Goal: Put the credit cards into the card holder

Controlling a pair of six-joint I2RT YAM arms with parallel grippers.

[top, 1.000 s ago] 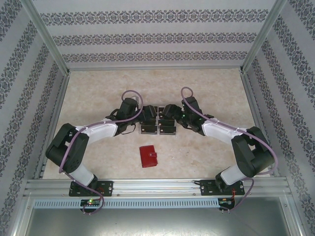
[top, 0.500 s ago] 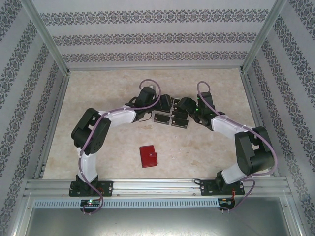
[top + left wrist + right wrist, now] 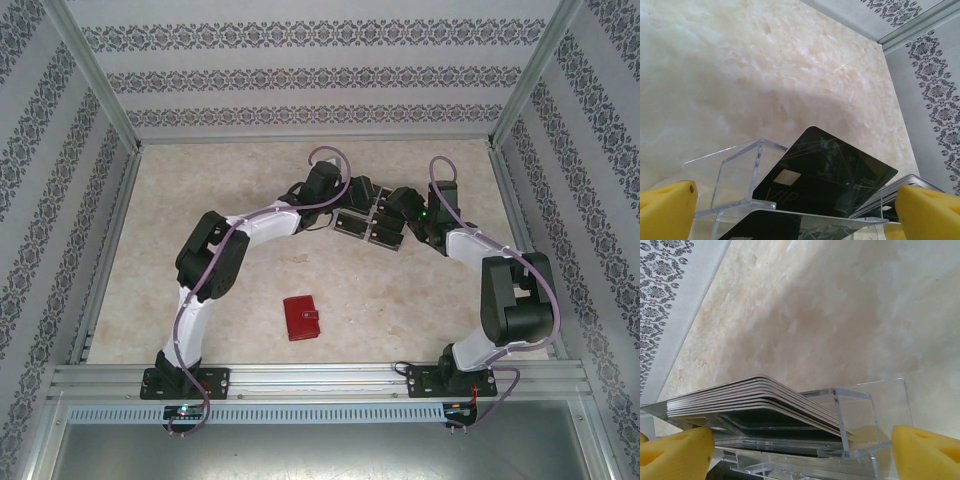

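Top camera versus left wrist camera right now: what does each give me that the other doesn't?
Top external adds the dark-red card holder, folded shut near the arm bases, well apart from the clear tray that both arms flank. Left wrist adds detail: a black credit card with a chip and VIP lettering leaning in the tray, and the open left hand with yellow fingers either side. Both views share tray, cards and marble tabletop.

The card holder [image 3: 301,318] is coloured dark red, the credit cards [image 3: 825,175] black with gold marks; the counter [image 3: 180,220] is marbled cream, the walls [image 3: 320,75] striped with dark floral bands.
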